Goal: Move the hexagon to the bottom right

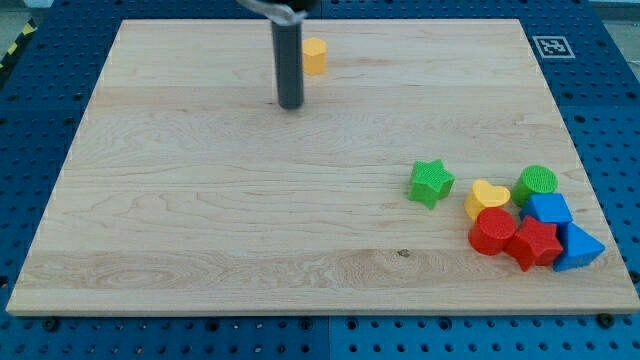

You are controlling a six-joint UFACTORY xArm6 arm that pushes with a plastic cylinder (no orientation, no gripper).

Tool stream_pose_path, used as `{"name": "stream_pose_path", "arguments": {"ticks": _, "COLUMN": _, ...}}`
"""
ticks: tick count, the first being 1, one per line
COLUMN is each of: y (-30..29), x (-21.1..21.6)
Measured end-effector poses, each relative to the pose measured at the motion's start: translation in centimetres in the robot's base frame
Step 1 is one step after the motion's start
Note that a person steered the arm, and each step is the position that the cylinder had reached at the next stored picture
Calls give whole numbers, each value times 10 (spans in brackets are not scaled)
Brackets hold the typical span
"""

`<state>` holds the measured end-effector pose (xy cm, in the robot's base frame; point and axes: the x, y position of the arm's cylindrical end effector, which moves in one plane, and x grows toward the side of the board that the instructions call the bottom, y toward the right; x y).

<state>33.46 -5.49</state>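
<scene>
My tip [291,104] has no fingers to open or close, it's just a rod end resting on the counter [200,220], just left of and slightly nearer than the yellow hexagon [315,56] at the far edge. Probably lining up to push it, though it likely needs to get to the block's far-left side first. The near right corner is crowded: green star [431,183], yellow heart [486,197], green cylinder [537,182], red [491,231] and blue blocks [548,209], so little room there.

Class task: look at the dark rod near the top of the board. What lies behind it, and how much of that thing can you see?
Behind the rod, above my tip, sits a yellow block. Nearly all of it shows, just right of the rod, so its hexagonal shape is clear.
</scene>
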Motion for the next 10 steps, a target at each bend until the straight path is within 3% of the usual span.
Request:
{"name": "stream_pose_path", "arguments": {"ticks": 1, "y": -15, "x": -64}}
{"name": "stream_pose_path", "arguments": {"ticks": 2, "y": 19, "x": -70}}
{"name": "stream_pose_path", "arguments": {"ticks": 4, "y": 61, "x": -54}}
{"name": "stream_pose_path", "arguments": {"ticks": 6, "y": 68, "x": -76}}
{"name": "stream_pose_path", "arguments": {"ticks": 9, "y": 93, "x": -22}}
{"name": "stream_pose_path", "arguments": {"ticks": 10, "y": 97, "x": -31}}
